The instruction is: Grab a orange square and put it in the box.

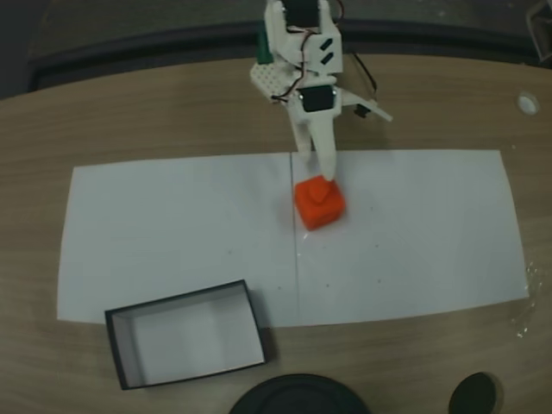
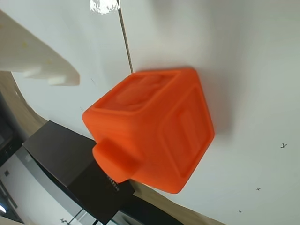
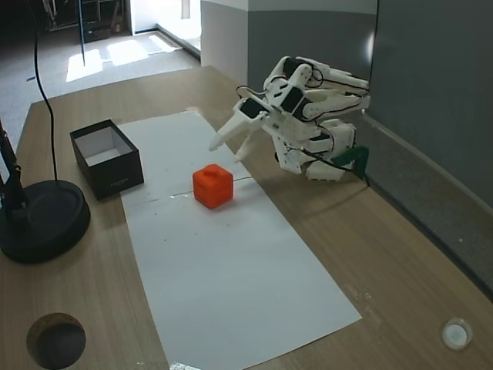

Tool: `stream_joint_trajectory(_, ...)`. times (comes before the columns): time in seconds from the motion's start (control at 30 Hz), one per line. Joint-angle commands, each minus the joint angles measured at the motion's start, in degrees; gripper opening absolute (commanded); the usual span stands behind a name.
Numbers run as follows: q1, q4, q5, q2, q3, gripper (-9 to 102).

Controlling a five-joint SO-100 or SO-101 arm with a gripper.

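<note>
The orange square sat on the white paper sheet covering the wooden worktop, near the seam down the sheet's middle, with a round stub on its upper face in both fixed views. The white arm's hand hovered just behind the cube with its 2 fingers spread apart and gripping nothing, 1 pale finger showing at the upper left of the wrist view. The box stood well apart from the cube at the paper's edge, white inside.
</note>
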State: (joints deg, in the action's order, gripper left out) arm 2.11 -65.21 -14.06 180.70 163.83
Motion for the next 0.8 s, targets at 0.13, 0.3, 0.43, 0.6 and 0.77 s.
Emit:
stream_joint_trajectory(0.13, -0.18, 0.97, 0.09, -24.35, -20.39, 32)
stream_joint_trajectory(0.3, 0.26, 0.88, 0.18, -43.24, -31.55, 32)
stream_joint_trajectory(0.43, -0.26, 0.88, 0.18, -55.37, -37.09, 32)
stream_joint_trajectory(0.6, -0.09, 1.23, 0.26, -65.3, -40.08, 32)
stream_joint_trajectory(0.77, 0.26, 2.2, 0.26, -72.6, -41.66, 32)
